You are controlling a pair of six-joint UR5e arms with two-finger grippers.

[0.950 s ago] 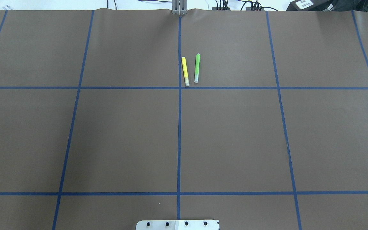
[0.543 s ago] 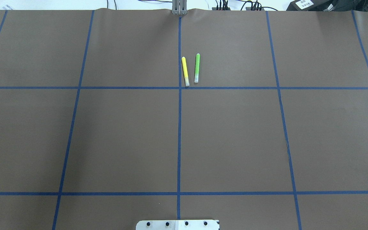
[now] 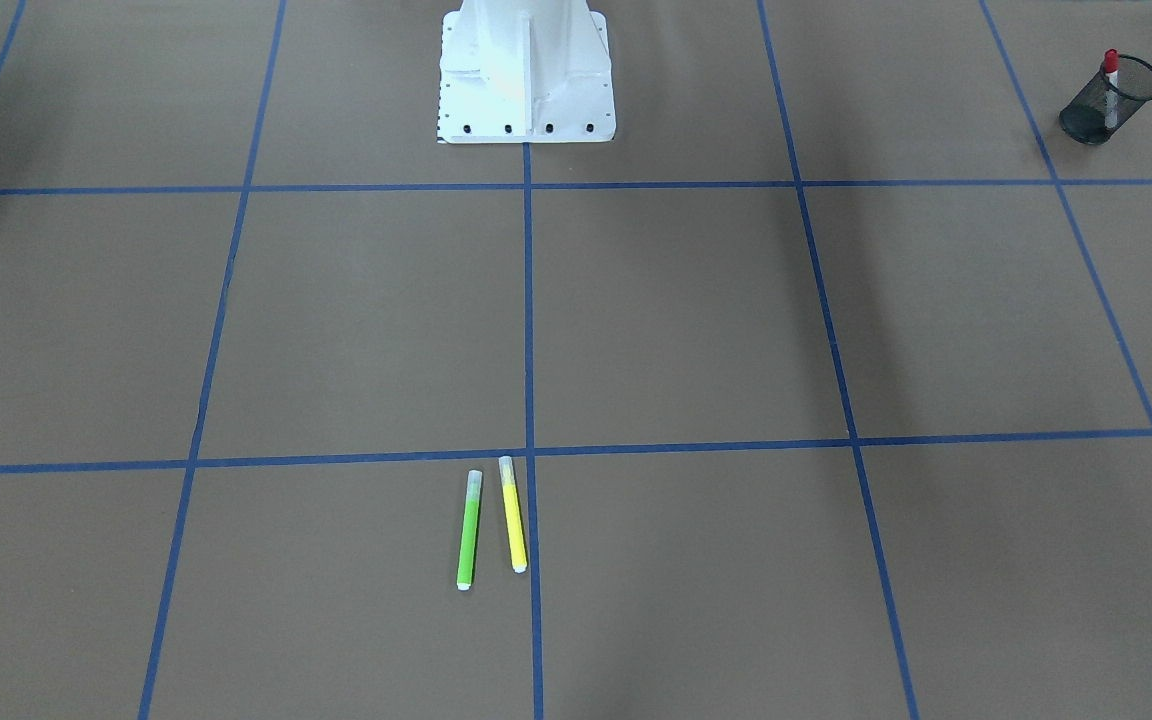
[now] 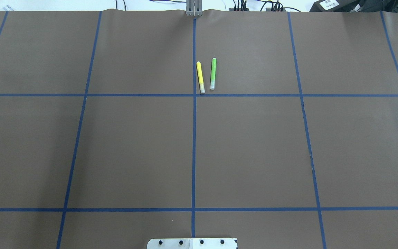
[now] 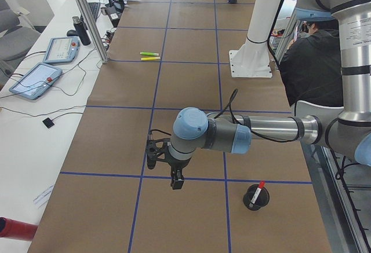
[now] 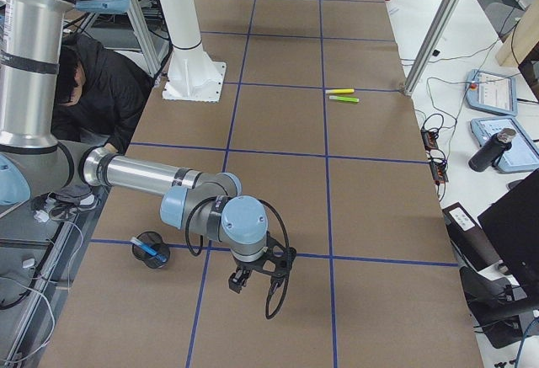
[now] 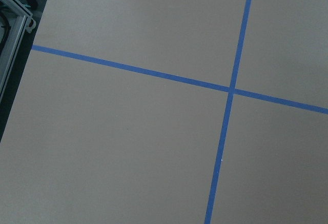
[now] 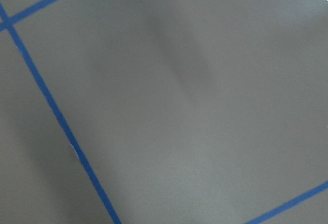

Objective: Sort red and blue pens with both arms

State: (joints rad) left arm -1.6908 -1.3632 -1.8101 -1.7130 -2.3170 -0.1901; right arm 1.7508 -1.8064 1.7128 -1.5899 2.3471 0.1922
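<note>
A red-capped pen [image 3: 1110,70] stands in a black mesh cup [image 3: 1086,120] on the table's left end; the exterior left view shows the same red pen [image 5: 260,186] in that cup [image 5: 255,198]. A blue pen [image 6: 148,250] lies inside another mesh cup [image 6: 157,258] at the right end. My left gripper [image 5: 175,182] hangs over the table a little way from the red pen's cup. My right gripper [image 6: 237,282] hovers beside the blue pen's cup. Both grippers show only in the side views, and both are open.
A green highlighter [image 4: 213,73] and a yellow highlighter [image 4: 200,76] lie side by side at the table's far middle. The white robot base [image 3: 526,75] stands at the near edge. A person [image 5: 307,62] sits behind the robot. Tablets and cables lie past the far edge.
</note>
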